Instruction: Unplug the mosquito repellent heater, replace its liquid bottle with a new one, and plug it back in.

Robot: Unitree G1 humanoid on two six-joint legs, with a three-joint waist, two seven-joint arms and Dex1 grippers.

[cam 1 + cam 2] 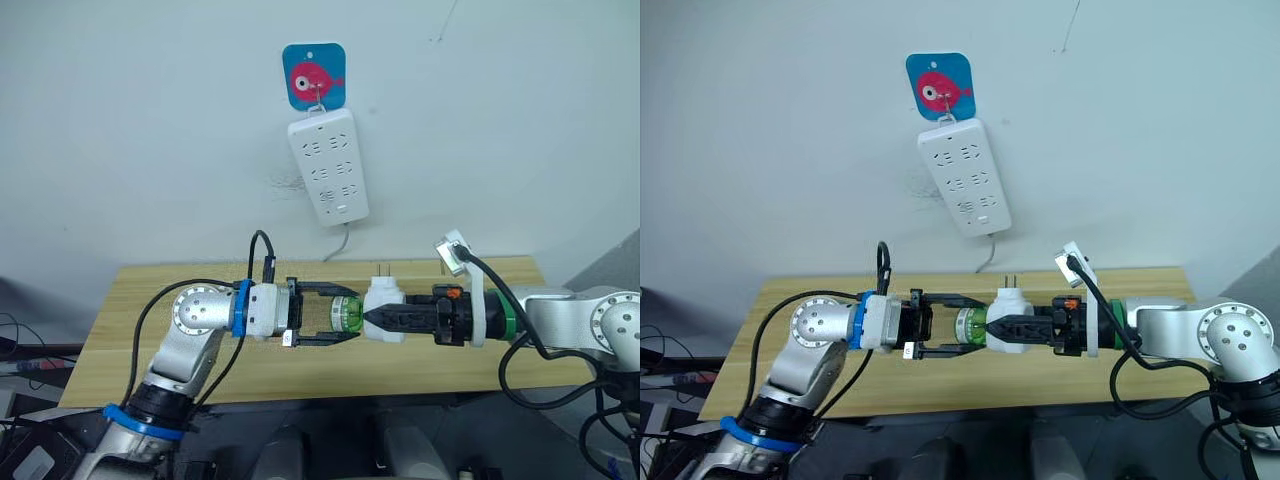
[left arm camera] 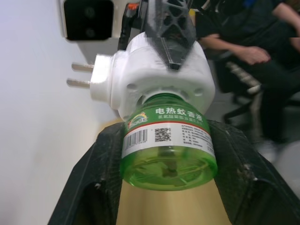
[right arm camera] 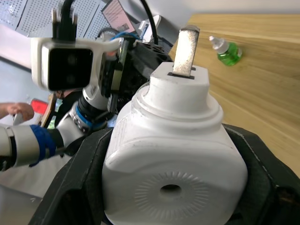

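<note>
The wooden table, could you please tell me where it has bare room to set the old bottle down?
The wooden table looks bare at its left end beside the left arm, and along the back edge below the power strip. The middle is crowded: the left hand grips the green bottle while the right hand holds the heater. A second green bottle stands on the table.

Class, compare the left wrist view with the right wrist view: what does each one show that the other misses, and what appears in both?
Left wrist only: the green bottle between the left tool's fingers, its neck in the heater, and a seated person.

Right wrist only: a spare green bottle standing on the wooden table, and the left tool.

Both: the white mosquito repellent heater with its metal prongs.
</note>
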